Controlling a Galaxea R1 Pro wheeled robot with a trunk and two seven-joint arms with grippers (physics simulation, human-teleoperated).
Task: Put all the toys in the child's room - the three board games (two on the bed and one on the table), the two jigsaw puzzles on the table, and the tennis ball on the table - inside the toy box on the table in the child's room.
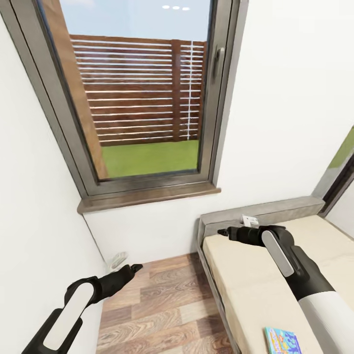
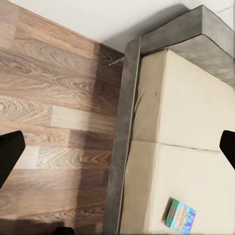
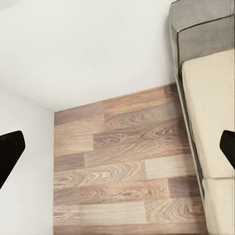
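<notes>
Both arms reach forward and slightly down, held apart. The left gripper (image 1: pixel 132 268) hangs over the wood floor (image 1: pixel 167 305), close to the white side wall (image 1: pixel 39 206) on its outer side and pointing inward, toward the bed. In the head view its fingers look drawn to a point, but the left wrist view shows a dark fingertip (image 2: pixel 10 152) at one edge and another at the far edge, so the jaws stand spread wide with nothing between them.

The right gripper (image 1: pixel 222 231) is stretched out level above the head end of the bed (image 1: pixel 246 290), its tip over the grey headboard frame (image 1: pixel 265 209). The small white thing just behind it is part of the gripper's wrist. The right wrist view shows fingertips (image 3: pixel 11 152) at both edges, again spread and empty.

Between the two hands runs an open strip of floor, bounded by the bed's grey side rail inward of the left hand and the wall under the sill ahead of both.

A colourful board game (image 1: pixel 281 340) lies flat on the mattress well behind the right hand, beside that forearm, near the rail. The left wrist camera catches it too (image 2: pixel 179 214), across the rail from the floor below; the right wrist camera looks at floor (image 3: pixel 127 166), wall and the bed's corner (image 3: pixel 205 29).
</notes>
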